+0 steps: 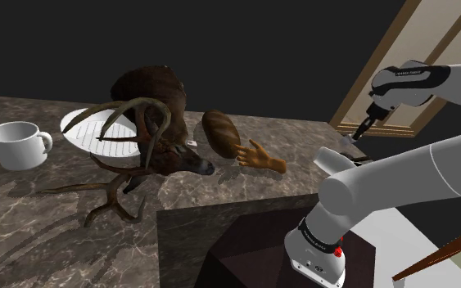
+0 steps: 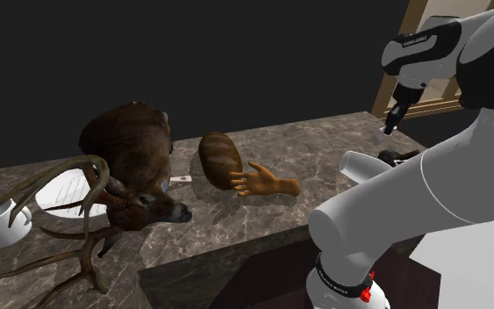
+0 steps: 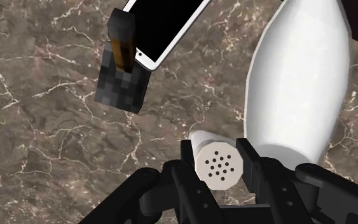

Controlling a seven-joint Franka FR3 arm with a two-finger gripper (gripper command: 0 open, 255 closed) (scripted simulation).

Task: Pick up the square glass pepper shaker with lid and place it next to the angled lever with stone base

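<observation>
Already the end effector (image 3: 217,151) clasps the white shaker (image 3: 219,167) just below its holed lid (lifted or not, I cannot tell), so grasping looks done; left is setting it on the bench (image 3: 44,133) beside the lever (image 3: 123,83) on its dark block

Dark marble countertop (image 1: 245,184). White mug (image 1: 15,145) at the shoulder view's left, upright, near a white plate (image 1: 85,127). Brown deer head (image 1: 155,94) lies over the plate, its antlers (image 1: 114,192) sprawling toward the counter's front edge. Brown bread loaf (image 1: 219,132) just beside a wooden hand (image 1: 259,157). White-edged phone (image 3: 165,25), black screen, flat on the marble. Wooden door frame (image 1: 384,74) behind.
</observation>
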